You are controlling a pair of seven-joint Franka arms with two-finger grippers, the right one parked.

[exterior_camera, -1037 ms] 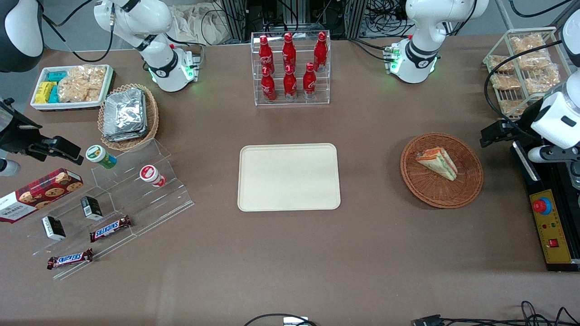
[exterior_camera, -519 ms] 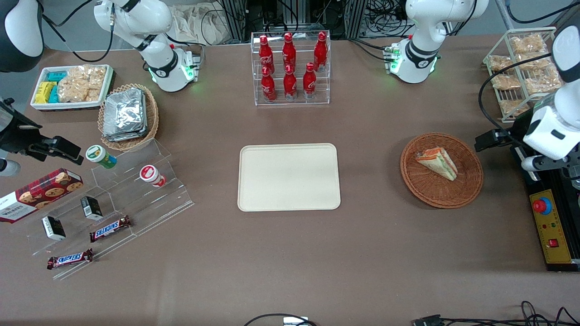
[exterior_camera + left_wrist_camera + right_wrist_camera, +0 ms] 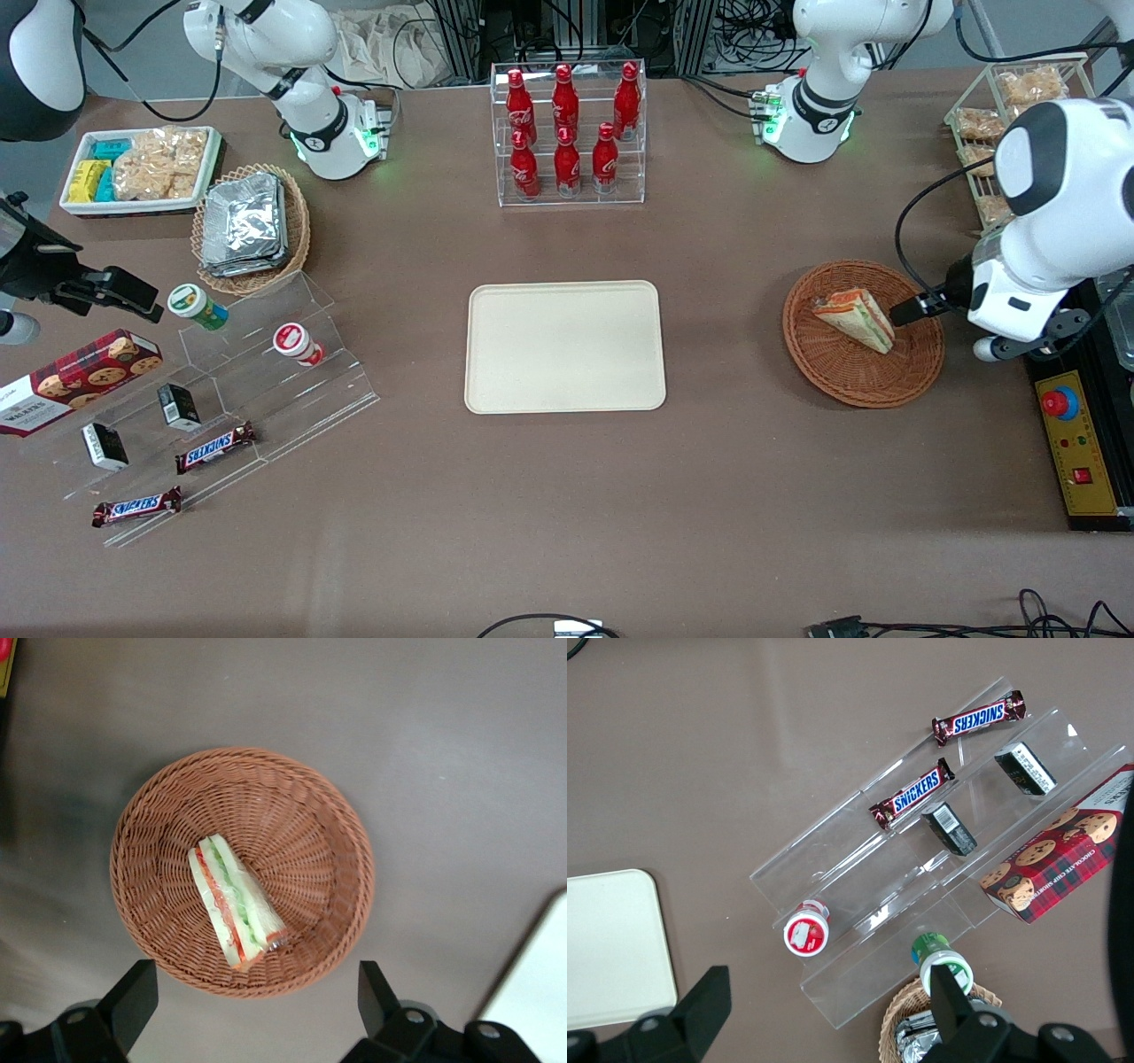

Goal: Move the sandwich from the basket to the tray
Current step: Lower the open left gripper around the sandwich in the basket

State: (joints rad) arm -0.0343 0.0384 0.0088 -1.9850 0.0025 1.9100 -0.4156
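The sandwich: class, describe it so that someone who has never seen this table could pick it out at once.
Start at the flat cream-beige tray mid-table, then look toward the working arm's end for the round reddish-brown wicker basket. The triangular white-bread sandwich lies in it, below the open gripper. Its orange, red and green layers are unlike the foil packets in the paler basket.

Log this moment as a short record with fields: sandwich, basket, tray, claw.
sandwich: wrapped wedge lying in the basket, untouched
basket: round brown wicker, toward the working arm's end of the table
tray: cream, nothing on it, mid-table
claw: open, above the basket's edge, holding nothing
step: sandwich not yet grasped
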